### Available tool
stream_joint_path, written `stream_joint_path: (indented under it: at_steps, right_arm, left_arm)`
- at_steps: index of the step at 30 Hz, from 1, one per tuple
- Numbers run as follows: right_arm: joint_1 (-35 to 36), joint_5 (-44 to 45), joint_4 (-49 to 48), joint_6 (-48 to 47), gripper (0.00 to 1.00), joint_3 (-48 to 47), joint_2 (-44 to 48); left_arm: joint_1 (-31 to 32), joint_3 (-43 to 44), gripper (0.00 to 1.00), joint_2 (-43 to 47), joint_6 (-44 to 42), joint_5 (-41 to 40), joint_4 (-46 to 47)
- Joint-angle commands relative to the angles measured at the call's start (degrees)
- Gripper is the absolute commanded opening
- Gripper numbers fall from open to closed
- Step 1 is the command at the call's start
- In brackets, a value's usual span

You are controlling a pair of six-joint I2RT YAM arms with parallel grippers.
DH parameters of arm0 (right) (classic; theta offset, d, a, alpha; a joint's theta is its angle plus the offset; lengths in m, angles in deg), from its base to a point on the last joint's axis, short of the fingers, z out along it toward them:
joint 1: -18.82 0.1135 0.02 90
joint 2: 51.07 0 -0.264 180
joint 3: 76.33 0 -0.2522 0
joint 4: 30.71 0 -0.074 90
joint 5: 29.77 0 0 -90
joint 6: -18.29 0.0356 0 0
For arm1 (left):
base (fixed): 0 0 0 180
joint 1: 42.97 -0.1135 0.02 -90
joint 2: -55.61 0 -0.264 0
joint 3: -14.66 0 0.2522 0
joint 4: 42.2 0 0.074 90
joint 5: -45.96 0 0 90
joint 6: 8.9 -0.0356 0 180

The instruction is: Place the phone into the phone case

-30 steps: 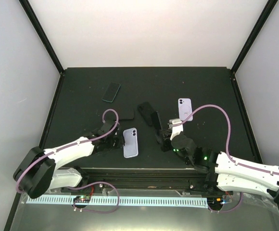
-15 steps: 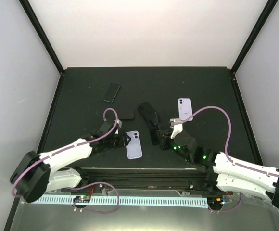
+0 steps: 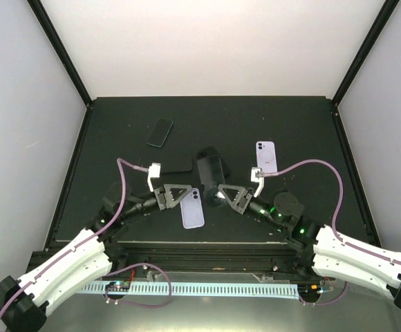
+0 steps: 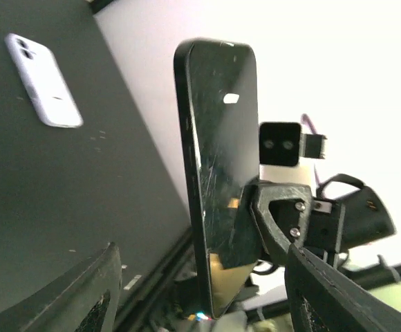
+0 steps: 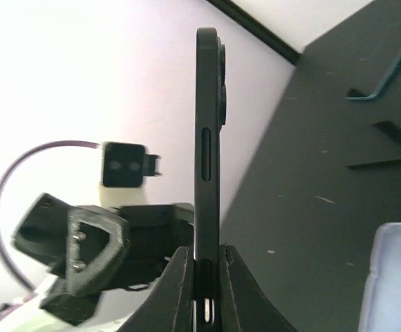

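Phone (image 3: 211,169) is up off the tabletop (image 3: 117,131) near the middle, and from the overhead feed I see it held roughly level, screen up, between the two arms. On my right wrist feed it (image 5: 207,138) shows edge-on, with the camera bumps and a side button facing right. The right fingers (image 5: 180,290) are closed tight on its near end, one on each face. From above, those same fingers (image 3: 236,198) reach in from the right.

The left wrist feed looks straight at the phone's glossy, scratched screen (image 4: 221,173), with the right arm's wrist camera just behind it. The left fingers (image 4: 90,297) sit at the bottom corners of that feed, spread wide with nothing between them. From above they (image 3: 167,196) point toward the phone from the left.

The lavender phone case (image 3: 193,207) lies flat on the tabletop, camera cutout at its far end, just beside the left fingertips and below the phone. I cannot tell whether a fingertip touches it. Its corner shows at the lower right of my right wrist feed (image 5: 397,277).

A second lavender piece (image 3: 265,157) of the same shape lies farther back on the right. A dark slab with a teal rim (image 3: 160,132) lies well apart at the back left, and a flat black piece (image 3: 181,164) sits just left of the phone.
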Motion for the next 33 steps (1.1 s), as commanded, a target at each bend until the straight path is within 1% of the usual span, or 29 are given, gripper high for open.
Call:
stream_joint_path:
  at_steps: [1,4,6,14,16,18,19,22,26,27,30,33]
  right_arm:
    - [-0.34,-4.03,-15.21,7.69,0.01,0.94,0.71]
    - [-0.32,-4.65,-18.96,10.22,0.01,1.28,-0.18]
    - [-0.3,-4.63,-19.58,11.09,0.01,1.12,-0.58]
    - [-0.3,-5.44,-22.86,14.01,0.01,1.07,-3.4]
    - [-0.37,-5.73,-23.52,14.45,0.01,0.66,-4.41]
    - [-0.3,-6.02,-23.63,14.58,0.01,0.19,-5.24]
    - [-0.3,-6.21,-23.7,14.6,0.01,0.07,-5.59]
    - [-0.31,-6.44,-23.9,15.01,0.01,0.26,-6.37]
    - [-0.32,-6.64,-24.13,15.21,0.04,1.0,-7.05]
    - [-0.3,-6.53,-24.17,15.2,0.06,1.37,-6.99]
    - [-0.35,-5.84,-23.46,14.75,0.12,2.32,-6.37]
    - [-0.33,-4.97,-21.96,13.87,0.23,3.23,-5.34]
  left_arm:
    - [-0.27,-2.24,0.65,-0.61,8.37,8.88,16.43]
    - [-0.03,-3.21,0.62,-2.37,11.58,11.04,24.17]
    - [0.18,-3.45,0.59,-3.29,13.08,11.57,27.08]
    - [1.47,-2.65,0.52,-7.3,14.81,12.11,31.44]
    - [2.1,-2.41,0.48,-8.4,15.4,12.23,32.85]
    - [2.54,-2.19,0.42,-9.01,15.73,12.26,33.58]
    - [2.6,-2.1,0.38,-9.07,15.87,12.15,33.59]
    - [2.68,-2.14,0.21,-8.4,15.74,11.11,32.38]
    - [2.63,-1.81,0.04,-6.5,14.14,9.37,27.72]
    - [2.6,-1.67,0.02,-6.08,13.61,9.25,26.54]
    - [2.65,-1.46,0.02,-4.68,12.33,8.27,23.6]
    - [2.53,-1.39,0.02,-3.27,10.86,7.42,20.83]
